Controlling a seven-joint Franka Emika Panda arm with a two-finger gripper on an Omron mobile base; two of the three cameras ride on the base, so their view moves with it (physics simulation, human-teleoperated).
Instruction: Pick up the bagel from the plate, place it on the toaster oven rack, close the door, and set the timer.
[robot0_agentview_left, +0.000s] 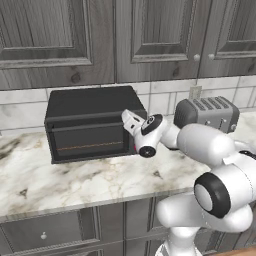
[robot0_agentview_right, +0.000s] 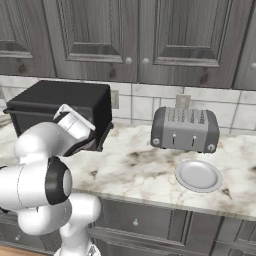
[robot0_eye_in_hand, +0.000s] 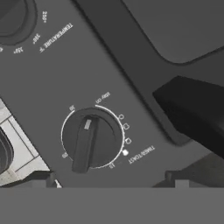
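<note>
One step seems left: the timer. The shut black glass-fronted door (robot0_agentview_left: 90, 140) hides the bagel and rack; the round light-grey plate (robot0_agentview_right: 198, 175) lies bare on the marble bench (robot0_agentview_left: 75, 180). The tool (robot0_eye_in_hand: 109, 181) hovers near the round black timer knob (robot0_eye_in_hand: 91, 139), fingertips apart, clenching nothing; an off-centre closing could slip off its ridge.

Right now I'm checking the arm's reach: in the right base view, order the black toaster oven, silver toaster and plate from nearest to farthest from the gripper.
1. Black toaster oven: at the gripper, left.
2. Silver toaster: middle, by the wall.
3. Plate: right, near the counter's front edge.
</note>
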